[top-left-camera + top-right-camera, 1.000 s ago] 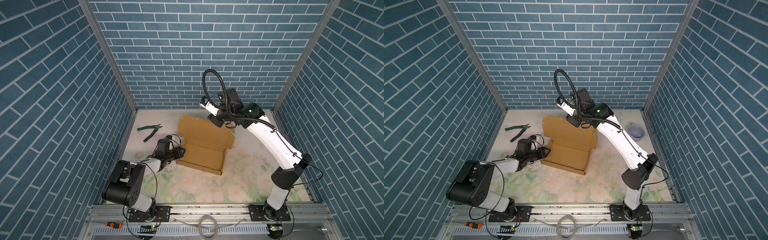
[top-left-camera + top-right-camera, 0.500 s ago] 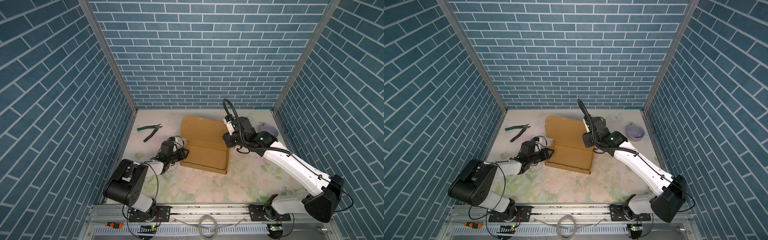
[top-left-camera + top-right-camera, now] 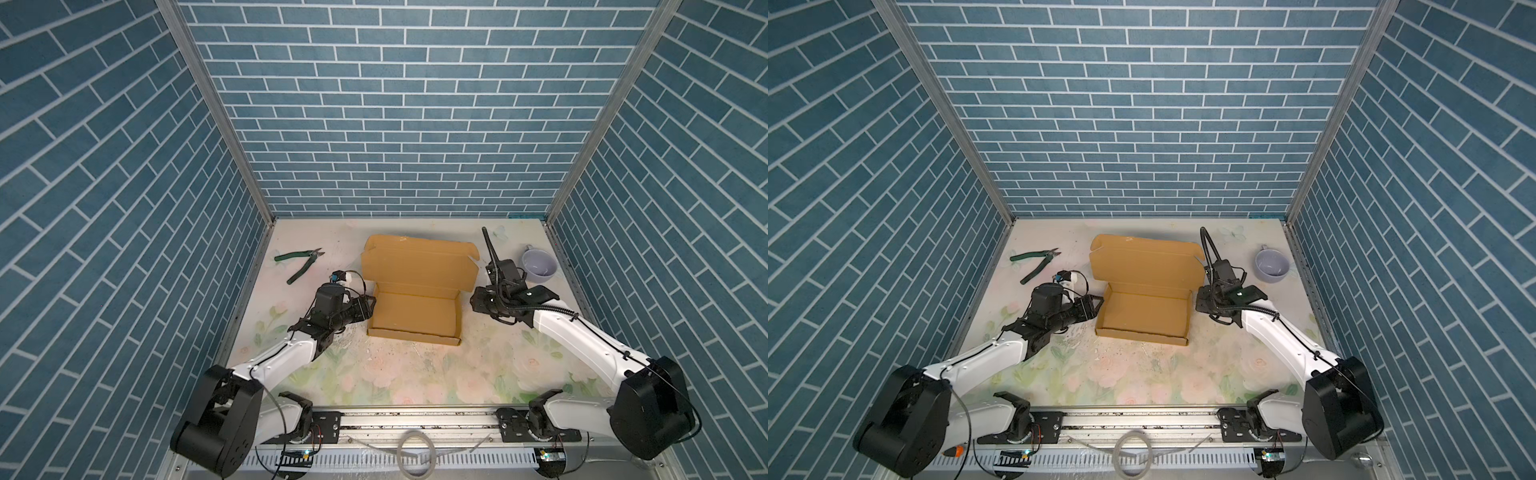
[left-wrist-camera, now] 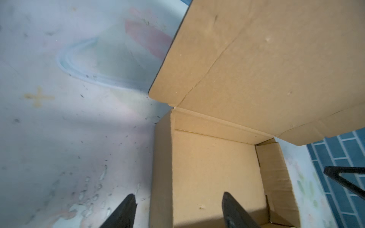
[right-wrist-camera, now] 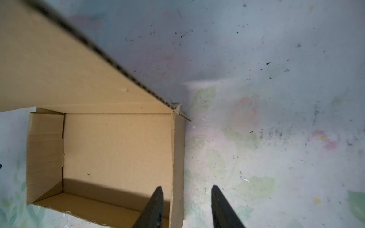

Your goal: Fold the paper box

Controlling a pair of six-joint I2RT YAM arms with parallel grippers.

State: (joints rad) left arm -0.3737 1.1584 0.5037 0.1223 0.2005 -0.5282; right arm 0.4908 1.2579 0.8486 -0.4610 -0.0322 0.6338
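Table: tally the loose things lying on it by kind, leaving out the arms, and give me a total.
paper box: 1
pliers, green handles: 1
cup, pale lilac: 1
Total: 3

In both top views the left arm (image 3: 282,356) and right arm (image 3: 582,338) stretch low from the bottom corners toward mid-frame. The left gripper (image 4: 177,197) has its jaws wide apart; the right gripper (image 5: 186,189) has its jaws parted less.

Shallow brown paper box (image 3: 415,311), lid (image 3: 415,262) upright
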